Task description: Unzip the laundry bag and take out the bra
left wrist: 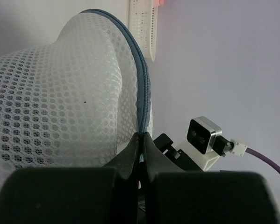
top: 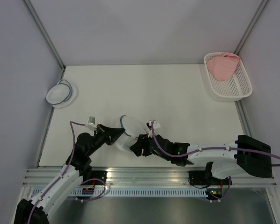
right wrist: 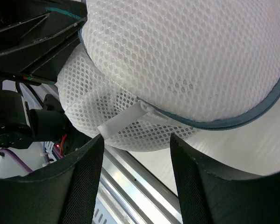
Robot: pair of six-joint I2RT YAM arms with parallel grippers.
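— Looking at the left hand (left wrist: 142, 140), what is it holding?
— It is pinched tight on the grey-blue zipper rim (left wrist: 143, 79) of the laundry bag (top: 128, 131). I think it grips there so the bag cannot slide or spin when the zip gets pulled.
— Where is the bag?
— At the near edge of the bench (top: 177, 102), about the middle, right between the two hands. It is tipped on its side.
— And the right hand (right wrist: 136, 140)?
— Its fingers are partly open and closing, and hold nothing. The bag is just in front of them. A little white strap (right wrist: 122, 121) sticks out at the rim. I guess that is the bit to grab, but I cannot tell if it is the zip pull.
— Is the zip open?
— It looks shut where I can see it. No bra shows through the mesh.
— Anything else?
— A smaller white dome (top: 61, 93) at the far left, and a white basket (top: 238, 86) at the far right with something pink (top: 223, 66) in it. Both are well away.
— Any words to read?
— No. I see no name, label or writing anywhere.
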